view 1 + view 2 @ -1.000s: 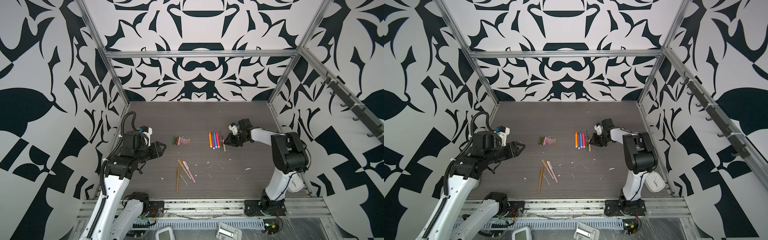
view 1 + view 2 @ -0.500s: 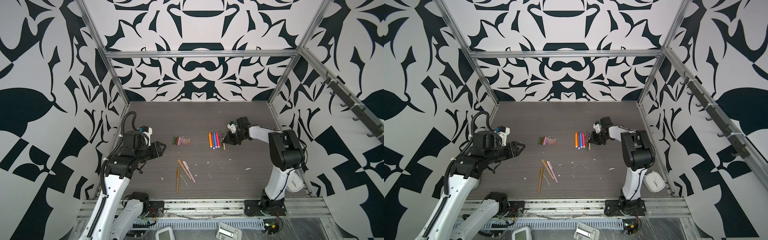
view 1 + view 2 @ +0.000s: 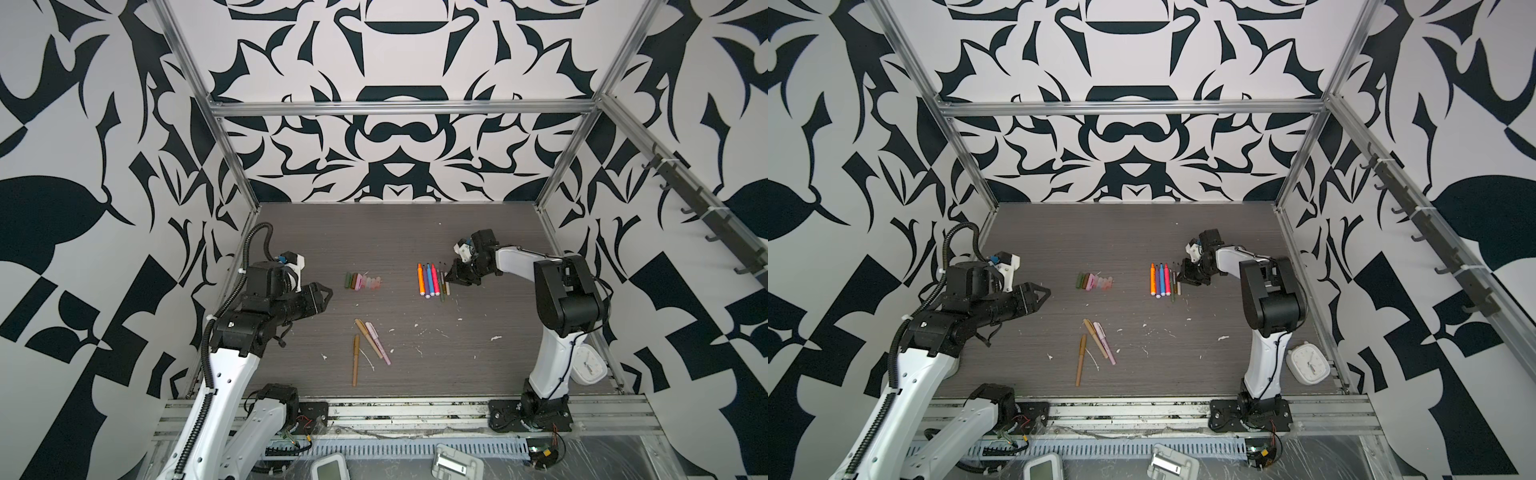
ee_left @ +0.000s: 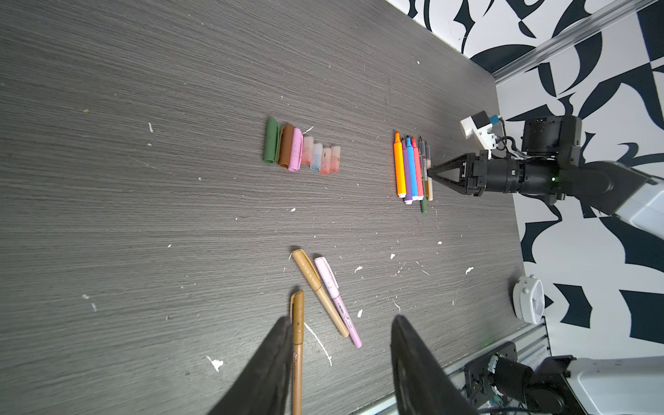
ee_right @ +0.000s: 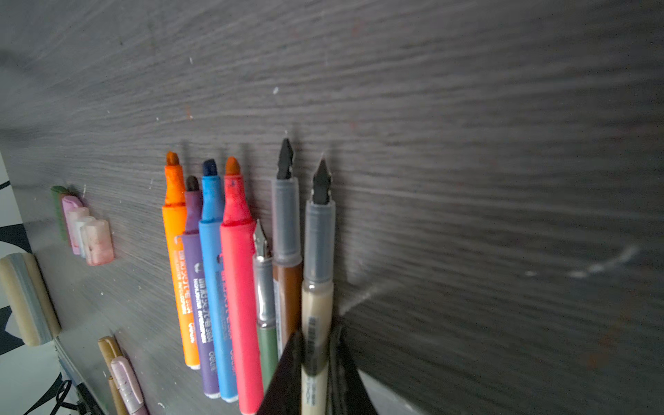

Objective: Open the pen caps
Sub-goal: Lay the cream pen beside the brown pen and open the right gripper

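Note:
Several loose pen caps [image 3: 363, 282] [image 4: 301, 151] lie in a tight row mid-table: green, brown, pink and translucent ones. To their right lies a row of uncapped pens [image 3: 432, 282] [image 5: 215, 269]. My right gripper [image 5: 316, 345] [image 3: 449, 279] is shut on the barrel of the tan pen [image 5: 318, 298] at that row's right end. I cannot tell whether this pen rests on the table. Three capped pens, two tan [image 4: 297, 341] [image 4: 318, 291] and one pink [image 4: 336, 298], lie nearer the front. My left gripper [image 4: 341, 319] [image 3: 328, 293] hovers open above them, holding nothing.
A white clock [image 3: 588, 365] [image 4: 528, 298] stands at the front right corner beside the right arm's base. Small white flecks [image 3: 494, 337] are scattered over the dark wood-grain table [image 3: 374, 232]. Patterned walls close in three sides.
The right jaws have narrowed onto the tan pen, and the right arm has shifted slightly. The left arm has not moved.

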